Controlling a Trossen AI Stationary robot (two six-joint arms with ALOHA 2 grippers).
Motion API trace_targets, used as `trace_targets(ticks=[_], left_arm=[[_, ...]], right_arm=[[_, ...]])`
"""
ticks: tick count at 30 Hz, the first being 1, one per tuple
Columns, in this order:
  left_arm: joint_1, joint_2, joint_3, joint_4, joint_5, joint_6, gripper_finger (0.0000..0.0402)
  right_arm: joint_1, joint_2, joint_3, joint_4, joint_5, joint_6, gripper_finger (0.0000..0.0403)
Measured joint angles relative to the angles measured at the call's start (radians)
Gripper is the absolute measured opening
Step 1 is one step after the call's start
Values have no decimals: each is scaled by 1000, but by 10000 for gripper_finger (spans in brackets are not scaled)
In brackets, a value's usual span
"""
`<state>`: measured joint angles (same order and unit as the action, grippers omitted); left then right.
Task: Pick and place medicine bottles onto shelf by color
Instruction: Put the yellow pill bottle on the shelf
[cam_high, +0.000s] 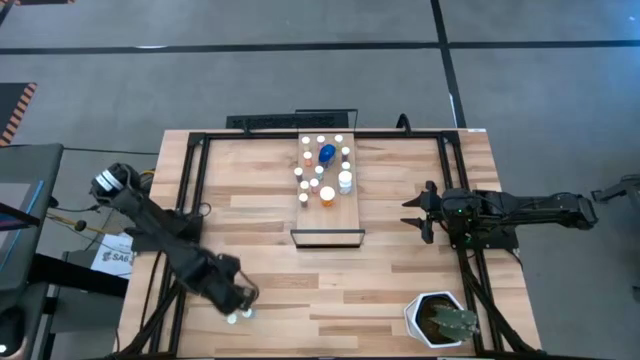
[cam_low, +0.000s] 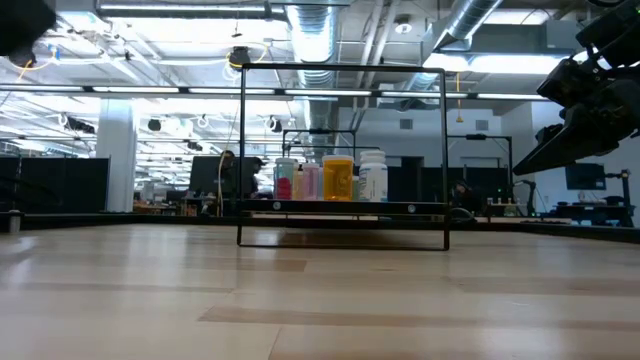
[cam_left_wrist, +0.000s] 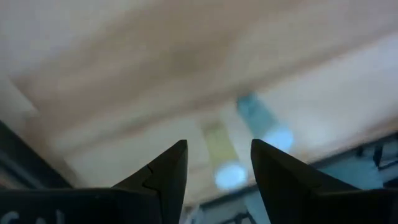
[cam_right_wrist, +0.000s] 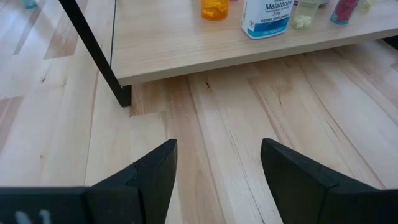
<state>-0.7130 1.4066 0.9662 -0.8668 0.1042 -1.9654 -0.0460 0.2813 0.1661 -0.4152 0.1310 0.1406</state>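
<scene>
From above, I'm seeing my left gripper (cam_high: 240, 303) hanging over two small white-capped bottles (cam_high: 239, 316) at the table's near-left edge, while the long light-wood shelf (cam_high: 331, 218) is carrying the other bottles. Its wrist view is showing the fingers spread around a yellowish bottle (cam_left_wrist: 224, 158). My right gripper (cam_right_wrist: 217, 163) is waiting partly open beside the shelf.

Long narrow light-wood shelf board with dark rim (cam_high: 334, 222) lies mid-table, lengthwise toward the far edge. About a dozen small white-capped medicine bottles (cam_high: 322, 165) stand upright, clustered on its far half: orange, pink, white, one blue. Two more small bottles (cam_high: 239, 316) sit at the near left table edge.
</scene>
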Motion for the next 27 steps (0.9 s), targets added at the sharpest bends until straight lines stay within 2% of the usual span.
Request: trace_targets(ticks=[9, 16, 27], left_arm=[[-148, 135, 131, 7, -7, -168, 163], [-177, 212, 165, 15, -25, -178, 173], [-178, 216, 157, 11, -66, -151, 188]], right_arm=[[0, 0, 0, 0, 0, 0, 255], [0, 0, 0, 0, 0, 0, 255], [0, 0, 0, 0, 0, 0, 255]])
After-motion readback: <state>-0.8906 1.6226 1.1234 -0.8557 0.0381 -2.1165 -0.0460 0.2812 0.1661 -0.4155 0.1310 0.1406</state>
